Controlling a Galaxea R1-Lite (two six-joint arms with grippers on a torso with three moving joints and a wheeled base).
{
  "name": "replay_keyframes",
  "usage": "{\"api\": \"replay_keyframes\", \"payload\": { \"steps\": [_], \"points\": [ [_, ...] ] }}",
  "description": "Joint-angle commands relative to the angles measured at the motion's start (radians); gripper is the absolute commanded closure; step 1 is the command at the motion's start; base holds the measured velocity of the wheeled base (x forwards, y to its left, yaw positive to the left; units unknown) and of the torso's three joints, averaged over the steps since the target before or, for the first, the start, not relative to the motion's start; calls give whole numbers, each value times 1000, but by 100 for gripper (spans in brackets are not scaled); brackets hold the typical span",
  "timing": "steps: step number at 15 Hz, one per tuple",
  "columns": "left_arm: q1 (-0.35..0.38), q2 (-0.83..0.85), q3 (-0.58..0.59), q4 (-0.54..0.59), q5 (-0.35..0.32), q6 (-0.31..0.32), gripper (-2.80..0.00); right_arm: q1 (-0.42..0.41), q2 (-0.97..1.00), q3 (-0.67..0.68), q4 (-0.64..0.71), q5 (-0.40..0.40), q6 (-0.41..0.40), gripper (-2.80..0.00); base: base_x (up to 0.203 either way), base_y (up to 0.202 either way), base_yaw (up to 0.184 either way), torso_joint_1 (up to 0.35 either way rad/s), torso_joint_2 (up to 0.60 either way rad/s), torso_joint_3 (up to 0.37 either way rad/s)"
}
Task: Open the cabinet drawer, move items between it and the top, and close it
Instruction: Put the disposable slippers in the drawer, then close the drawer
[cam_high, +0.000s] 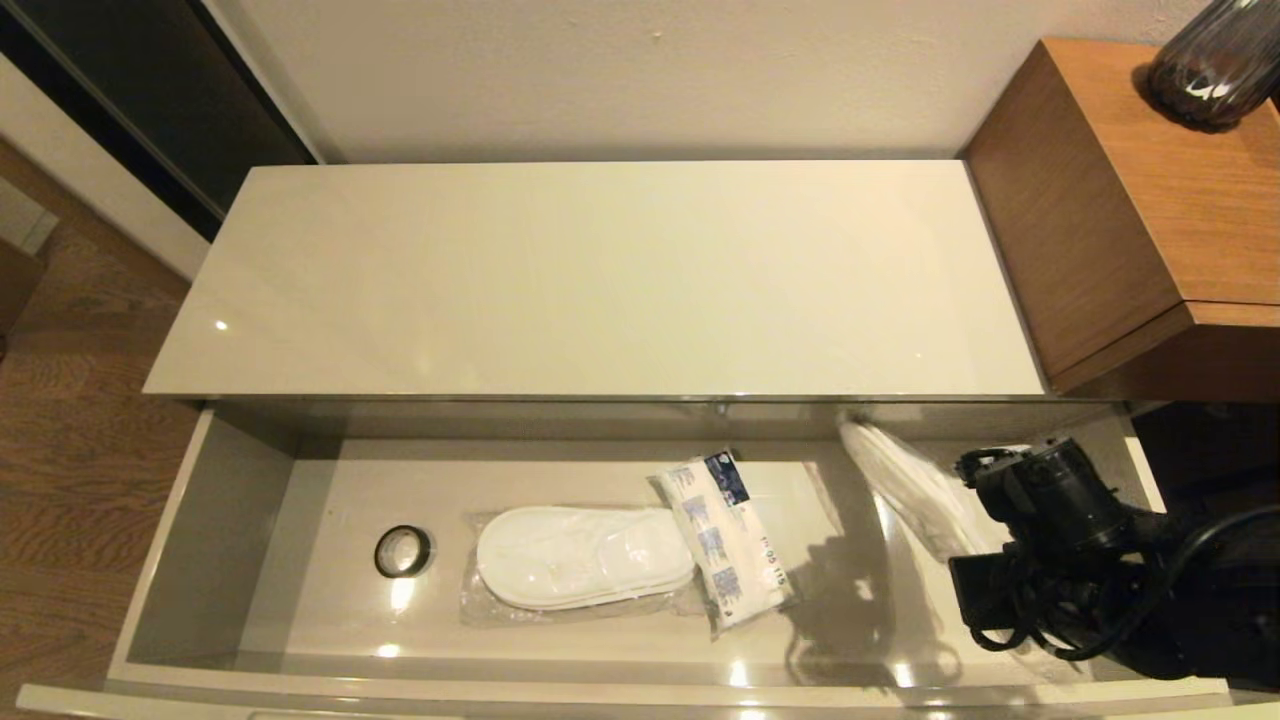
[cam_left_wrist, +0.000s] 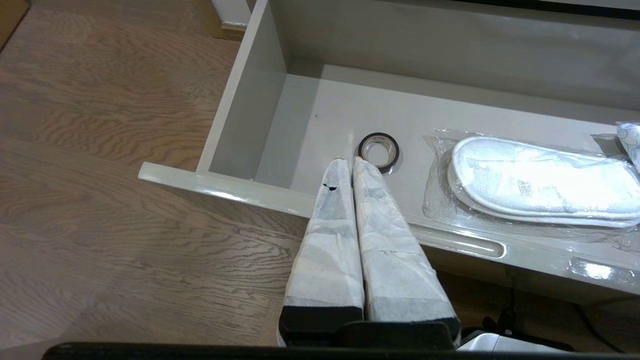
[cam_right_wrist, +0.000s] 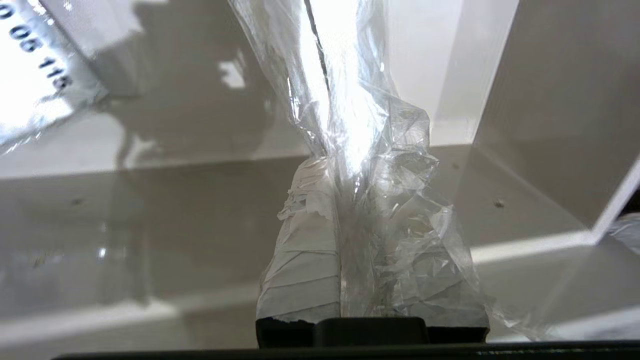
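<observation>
- Head view: the cabinet drawer (cam_high: 250, 520) stands open; slippers (cam_high: 585, 555) and packet (cam_high: 722, 540) lie inside; right claw (cam_high: 985, 490) lowers a bagged slipper pair (cam_high: 915, 490).
- Left wrist view: left claw (cam_left_wrist: 348, 162) pressed together above the drawer front.
- Right wrist view: the right claw is clamped on clear plastic (cam_right_wrist: 380, 200).

Glossy cream top (cam_high: 600, 270), crinkly clear plastic bag (cam_right_wrist: 400, 210), wood-grain floor (cam_left_wrist: 100, 150)

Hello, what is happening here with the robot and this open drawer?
The right gripper, jaws shut on a bagged slipper pair, holds it tilted up at the right end of the open cabinet drawer. Another pair of slippers, a white packet and a black ring lie inside. The top is bare. The left gripper is idle.
</observation>
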Motion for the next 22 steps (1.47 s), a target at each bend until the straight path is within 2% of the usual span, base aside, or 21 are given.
{"api": "replay_keyframes", "payload": {
  "steps": [1,2,7,11,12,16,20,22],
  "points": [
    [0,-39,2,0,0,-1,0,-4,81,-33,-6,-17,-1,0,0,0,0,0,0,0],
    [0,-39,2,0,0,-1,0,-4,94,-42,-8,-24,-2,-280,0,0,0,0,0,0],
    [0,-39,2,-1,0,-1,0,-4,63,-47,1,-27,-19,-280,0,0,0,0,0,0],
    [0,-39,2,0,0,-1,0,-2,-116,-29,78,-25,-37,-280,0,0,0,0,0,0],
    [0,-39,2,0,0,-1,0,-3,-186,-29,135,-24,-38,0,0,0,0,0,0,0],
    [0,-39,2,0,0,-1,0,-16,-470,-44,386,-22,-32,0,0,0,0,0,0,0],
    [0,-39,2,-1,0,-1,0,-19,-760,-110,778,-20,-26,0,0,0,0,0,0,0],
    [0,-39,2,0,0,-1,0,-20,-872,-85,887,-18,-22,0,0,0,0,0,0,0]
  ]
}}
